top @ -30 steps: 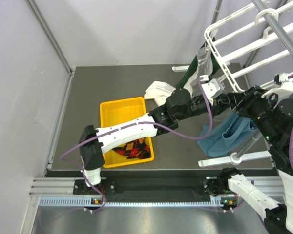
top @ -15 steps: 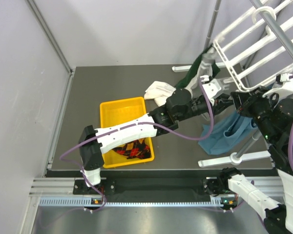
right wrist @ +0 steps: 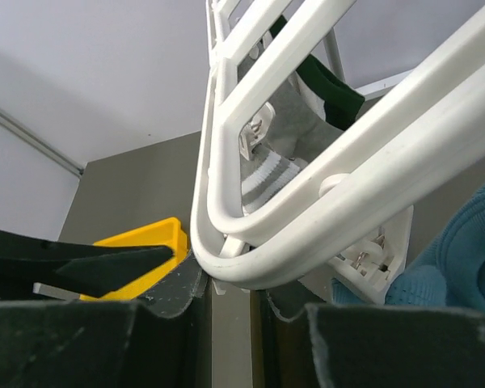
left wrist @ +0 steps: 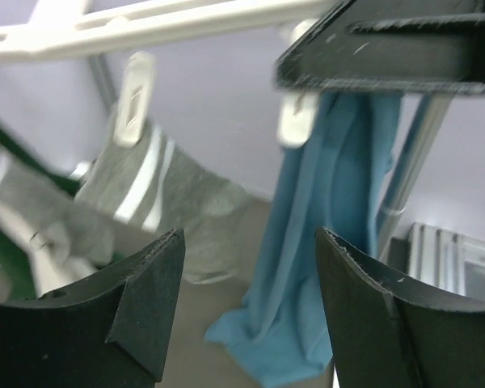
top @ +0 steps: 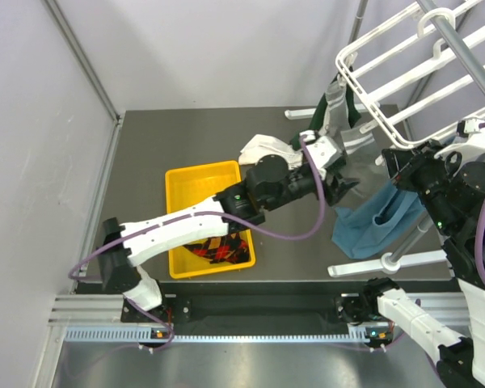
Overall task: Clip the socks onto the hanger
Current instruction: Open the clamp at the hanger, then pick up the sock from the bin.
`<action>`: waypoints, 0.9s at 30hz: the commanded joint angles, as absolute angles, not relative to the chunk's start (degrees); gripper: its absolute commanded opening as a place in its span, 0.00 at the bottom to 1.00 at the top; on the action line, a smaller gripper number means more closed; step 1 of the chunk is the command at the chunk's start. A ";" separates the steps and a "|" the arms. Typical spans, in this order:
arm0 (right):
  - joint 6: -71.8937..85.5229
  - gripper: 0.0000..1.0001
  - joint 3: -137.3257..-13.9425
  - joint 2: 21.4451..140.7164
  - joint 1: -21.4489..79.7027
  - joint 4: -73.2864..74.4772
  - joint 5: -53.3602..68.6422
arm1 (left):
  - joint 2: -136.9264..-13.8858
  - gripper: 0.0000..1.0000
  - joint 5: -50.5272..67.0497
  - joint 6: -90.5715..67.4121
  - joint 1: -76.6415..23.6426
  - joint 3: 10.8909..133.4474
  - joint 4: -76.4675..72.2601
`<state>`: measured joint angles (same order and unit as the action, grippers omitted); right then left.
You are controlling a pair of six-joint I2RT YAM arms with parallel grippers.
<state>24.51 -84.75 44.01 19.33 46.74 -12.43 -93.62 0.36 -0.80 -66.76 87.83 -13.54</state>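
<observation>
Top external — grey table (top: 145, 162), white walls (top: 226, 56) | left gripper (left wrist: 246, 267) agape | right gripper (right wrist: 230, 295) pinching hanger (right wrist: 212, 162)

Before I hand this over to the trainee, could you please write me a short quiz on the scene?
1. True or false: the left gripper holds a sock.
2. Where does the argyle sock lie? A in the yellow tray; B in a blue bucket; C on a wooden shelf.
3. Fill in: the grey striped sock hangs from a ___ on the hanger.
Key: 1 false, its jaws stand open and empty; 2 A; 3 clip.
</observation>
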 commanded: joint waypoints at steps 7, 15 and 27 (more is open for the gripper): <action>24.08 0.00 -84.29 44.12 19.34 47.99 -12.04 | -73.75 0.69 -21.25 -5.61 -63.03 72.17 1.88; 24.08 0.00 -82.44 43.42 19.42 47.55 -11.25 | -64.78 0.60 -31.04 -34.86 -55.47 59.07 29.60; 23.47 0.00 -81.21 42.72 19.34 47.37 -10.89 | -71.18 0.67 -26.73 -35.42 -48.88 43.51 20.75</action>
